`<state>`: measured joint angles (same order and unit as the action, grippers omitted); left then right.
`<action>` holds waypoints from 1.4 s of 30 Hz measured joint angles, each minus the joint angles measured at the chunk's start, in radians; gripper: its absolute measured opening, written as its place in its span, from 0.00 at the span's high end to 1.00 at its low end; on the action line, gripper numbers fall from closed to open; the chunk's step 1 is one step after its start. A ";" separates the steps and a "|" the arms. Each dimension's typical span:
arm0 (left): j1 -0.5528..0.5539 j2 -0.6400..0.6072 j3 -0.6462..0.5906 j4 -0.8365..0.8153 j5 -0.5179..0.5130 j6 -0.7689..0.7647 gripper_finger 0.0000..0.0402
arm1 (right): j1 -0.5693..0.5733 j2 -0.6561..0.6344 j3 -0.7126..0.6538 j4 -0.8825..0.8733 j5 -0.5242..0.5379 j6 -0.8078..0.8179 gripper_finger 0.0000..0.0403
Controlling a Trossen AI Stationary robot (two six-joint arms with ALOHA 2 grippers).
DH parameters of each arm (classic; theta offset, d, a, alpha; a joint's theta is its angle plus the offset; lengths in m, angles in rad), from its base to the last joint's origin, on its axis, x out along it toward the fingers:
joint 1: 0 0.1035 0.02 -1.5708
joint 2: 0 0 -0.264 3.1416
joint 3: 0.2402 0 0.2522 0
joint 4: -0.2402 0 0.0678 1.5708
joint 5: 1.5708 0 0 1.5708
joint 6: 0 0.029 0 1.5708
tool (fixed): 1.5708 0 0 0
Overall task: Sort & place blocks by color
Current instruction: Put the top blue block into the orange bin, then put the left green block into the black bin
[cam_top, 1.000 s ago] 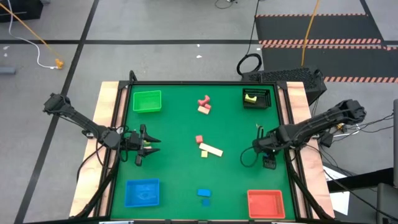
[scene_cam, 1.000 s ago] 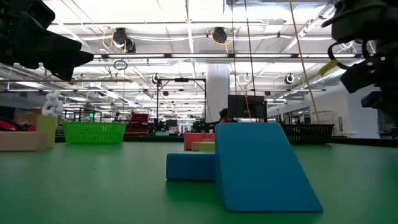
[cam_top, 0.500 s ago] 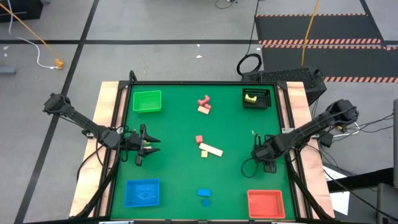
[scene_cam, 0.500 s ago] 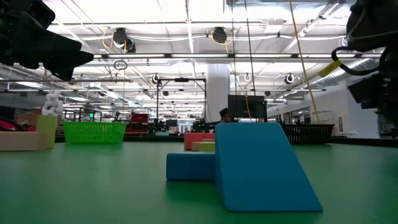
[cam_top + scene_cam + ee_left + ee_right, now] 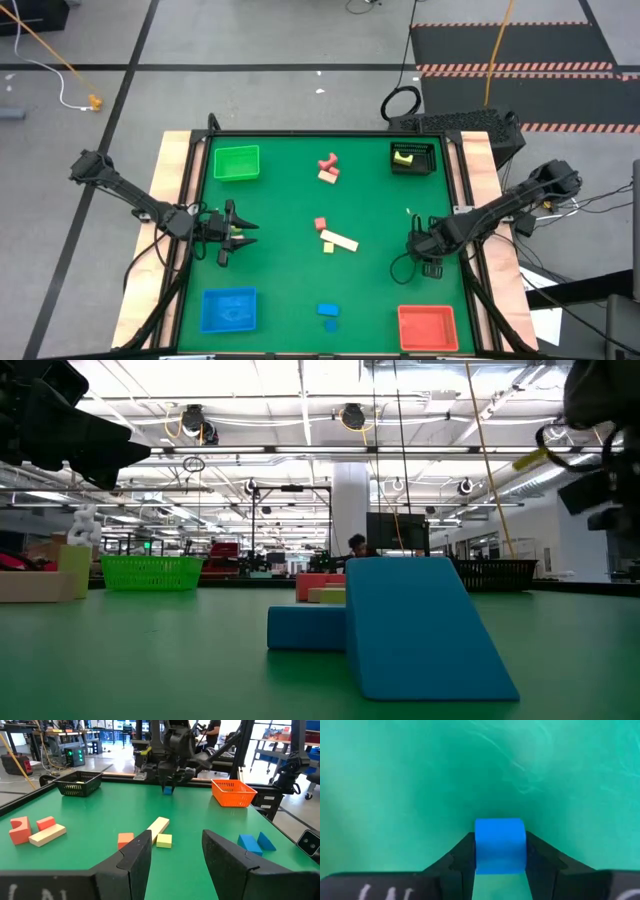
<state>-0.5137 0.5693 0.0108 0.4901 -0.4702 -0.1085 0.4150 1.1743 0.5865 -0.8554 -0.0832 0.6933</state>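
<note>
Since a second ago the right gripper [image 5: 432,262] has stayed about where it was, and its fingers have come together around a small blue block [image 5: 500,845]. That blue block, a smooth cube-like piece, sits clamped between the two dark fingers just over the green table mat [image 5: 280,290]; whether it touches the mat is hard to tell. In the left wrist view the same block [image 5: 167,790] shows as a small blue square under the far arm.

Other blocks lie scattered on the mat: a red cube [image 5: 320,224] just beside a long cream bar [image 5: 340,240] and a small yellow cube [image 5: 327,247] at centre, a red notched piece [image 5: 328,161] and a tan bar [image 5: 328,176] toward the far edge, and a flat blue block [image 5: 327,310] with a blue wedge [image 5: 330,324] near the front.

At the corners stand a green mesh tray [image 5: 237,162], a black mesh tray [image 5: 412,157], a blue tray [image 5: 229,309] and a red tray [image 5: 428,327].

Over at the table's left side, the left gripper [image 5: 246,236] hovers, fingers parted and holding nothing.
</note>
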 joint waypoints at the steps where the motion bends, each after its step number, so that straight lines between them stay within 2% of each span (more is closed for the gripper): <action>1: 0.000 0.000 0.000 0.000 0.000 0.000 0.56 | 0.000 -0.020 0.009 0.006 -0.005 0.011 0.72; 6: 0.000 0.000 0.000 0.000 0.000 0.000 0.56 | 0.004 -0.105 0.061 0.102 -0.030 0.086 0.72; 9: 0.000 0.000 0.000 0.000 0.000 0.000 0.56 | 0.033 -0.145 0.077 0.257 -0.065 0.168 0.72; 13: 0.000 0.000 0.000 0.000 0.000 0.000 0.56 | 0.124 -0.145 0.076 0.488 -0.124 0.301 0.72; 16: 0.000 0.000 0.000 0.000 0.000 0.000 0.56 | 0.214 -0.121 0.076 0.600 -0.139 0.397 0.72; 24: 0.000 0.000 0.000 0.000 0.000 0.000 0.56 | 0.438 -0.013 0.076 0.658 -0.102 0.672 0.72; 30: 0.000 0.000 0.000 0.000 0.000 0.000 0.56 | 0.505 0.055 0.076 0.689 -0.073 0.782 0.71; 37: 0.000 0.000 0.000 0.000 0.000 0.000 0.56 | 0.510 0.062 0.076 0.783 -0.073 0.851 0.30; 39: 0.000 0.000 0.000 0.000 0.000 0.000 0.56 | 0.510 0.061 0.076 0.794 -0.072 0.846 0.24; 42: 0.000 0.000 0.000 0.000 0.000 0.000 0.56 | 0.510 0.061 0.076 0.781 -0.068 0.805 0.20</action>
<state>-0.5140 0.5690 0.0108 0.4903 -0.4704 -0.1085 0.9249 1.2354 0.6628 -0.0742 -0.1513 1.4984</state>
